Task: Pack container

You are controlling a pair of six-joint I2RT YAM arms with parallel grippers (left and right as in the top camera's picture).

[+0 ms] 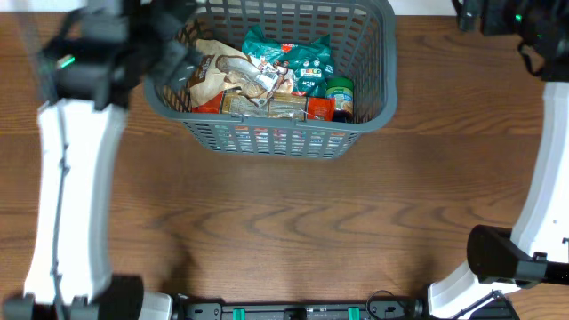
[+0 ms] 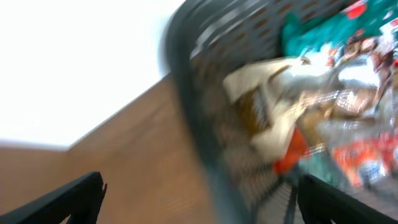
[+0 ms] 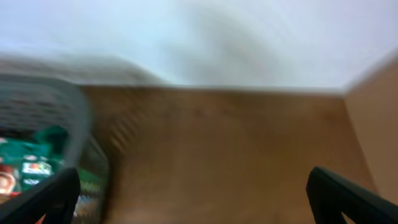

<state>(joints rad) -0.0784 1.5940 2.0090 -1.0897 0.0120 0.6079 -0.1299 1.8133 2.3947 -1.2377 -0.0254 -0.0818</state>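
The container (image 1: 267,138), a dark grey slotted basket, stands at the top middle of the wooden table. It holds several snack packs: a beige bag (image 1: 213,76), a green bag (image 1: 289,53), a green-lidded can (image 1: 339,91) and red-orange packs (image 1: 316,108). My left gripper (image 2: 199,205) is open and empty, straddling the basket's left rim (image 2: 186,124) in the blurred left wrist view. My right gripper (image 3: 193,199) is open and empty over bare table to the right of the basket (image 3: 81,124).
The right arm's base (image 1: 502,258) stands at the lower right. The left arm (image 1: 67,178) runs down the left side. A white wall borders the table's far edge (image 3: 217,87).
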